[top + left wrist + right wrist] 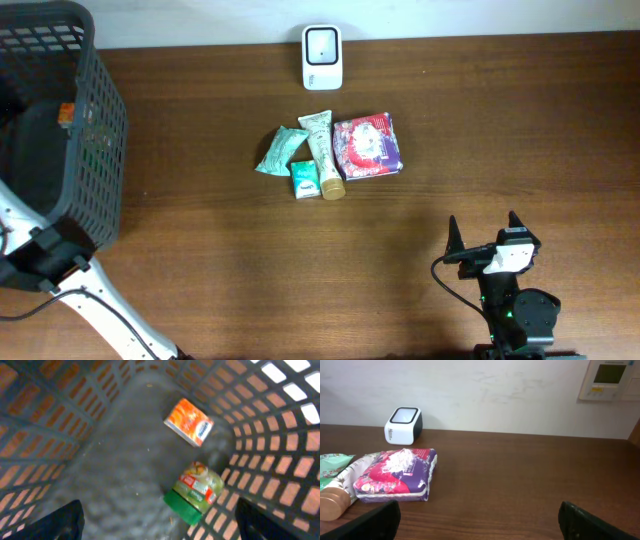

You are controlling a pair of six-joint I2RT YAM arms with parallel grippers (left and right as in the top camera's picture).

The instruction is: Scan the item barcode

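Left end effector (161, 529): fingers spread wide with nothing between them, down inside the basket (100, 130). The basket stands well apart from the scanner (322, 57), on my left arm's side. An orange box (188, 422) and a green-lidded jar (196, 491) lie below it. This view is blurred.

Right end effector (483, 225): fingers fully spread, empty, over bare table (480, 110). It is well in front of the scanner, toward my right arm's side.

Items to scan, as I judge it: four in a tight cluster just in front of the scanner. They are the teal packet (279, 150), small green box (305, 181), tube (324, 155) and red-and-purple packet (368, 146). Neighbours touch.

Risks from here:
1. Lifting my left arm out with fingers this wide could hook the basket's mesh and drag or tip it.
2. The cluster is packed, so closing on one item may shove its neighbour. The tube looks likely to roll.
3. No view shows a barcode, so I may present the wrong face and get no read.
4. The packets look soft. A hard squeeze could crease the code, or a finger could cover it.
5. If both arms head for the scanner's front together, they could collide.
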